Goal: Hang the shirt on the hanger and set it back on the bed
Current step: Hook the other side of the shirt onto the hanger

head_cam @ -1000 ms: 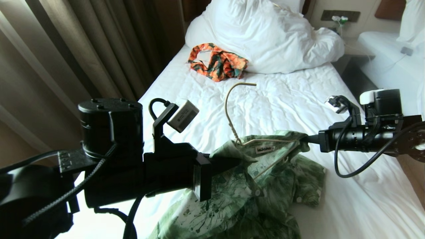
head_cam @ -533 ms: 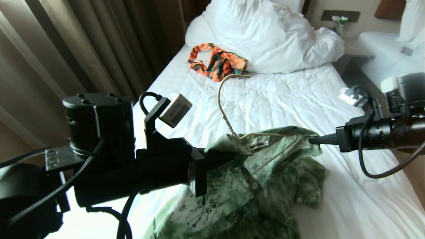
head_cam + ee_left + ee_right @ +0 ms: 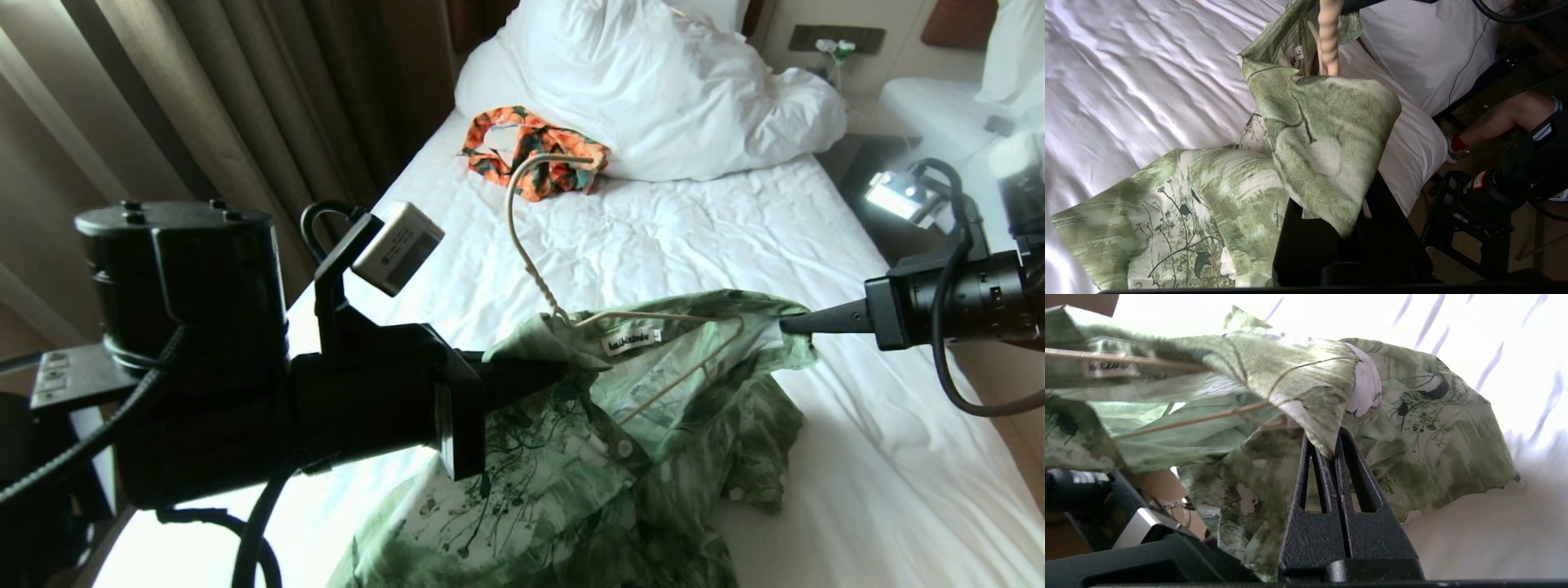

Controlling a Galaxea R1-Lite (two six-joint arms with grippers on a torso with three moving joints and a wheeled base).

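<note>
Above the bed, left tool at nine o'clock and right tool at three pinch the shirt holding the hanger.

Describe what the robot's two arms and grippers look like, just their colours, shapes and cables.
Both arms are matte black. The left arm has a drum-shaped joint housing with bolt heads on top, a braided cable, and a grey box camera on a bracket. The left gripper is a blocky black wedge. The right arm is a slim ribbed cylinder with a looping black cable; the right gripper has narrow, slotted, tapering fingers.
</note>
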